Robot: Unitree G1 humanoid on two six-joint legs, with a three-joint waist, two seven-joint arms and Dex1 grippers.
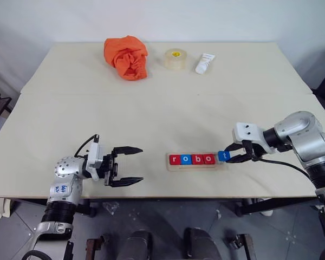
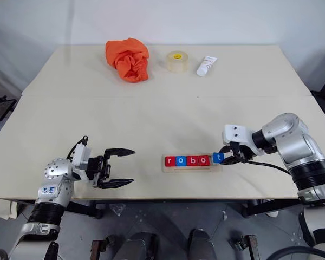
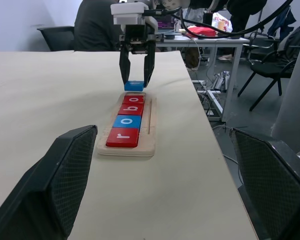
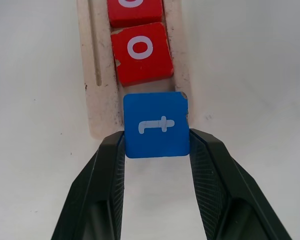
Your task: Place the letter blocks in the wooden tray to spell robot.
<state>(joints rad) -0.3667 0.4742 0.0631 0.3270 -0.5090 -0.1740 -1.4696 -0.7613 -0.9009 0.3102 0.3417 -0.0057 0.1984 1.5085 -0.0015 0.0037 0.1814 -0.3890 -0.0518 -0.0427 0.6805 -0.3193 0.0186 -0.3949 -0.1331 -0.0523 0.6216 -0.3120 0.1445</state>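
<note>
the blue t block [image 4: 156, 125] is clamped between my right gripper [image 1: 237, 154] fingers, just above the free right end of the wooden tray [image 1: 197, 167]. the tray's long axis runs left to right, with r, o, b, o already inside. my left gripper [image 1: 125, 166] hangs with fingers apart, well left of the tray.

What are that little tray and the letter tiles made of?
The tray looks like pale, unvarnished wood: matte, with a routed groove. The tiles seem painted wood, glossy red or blue; a chipped corner on one o shows lighter material beneath.
</note>
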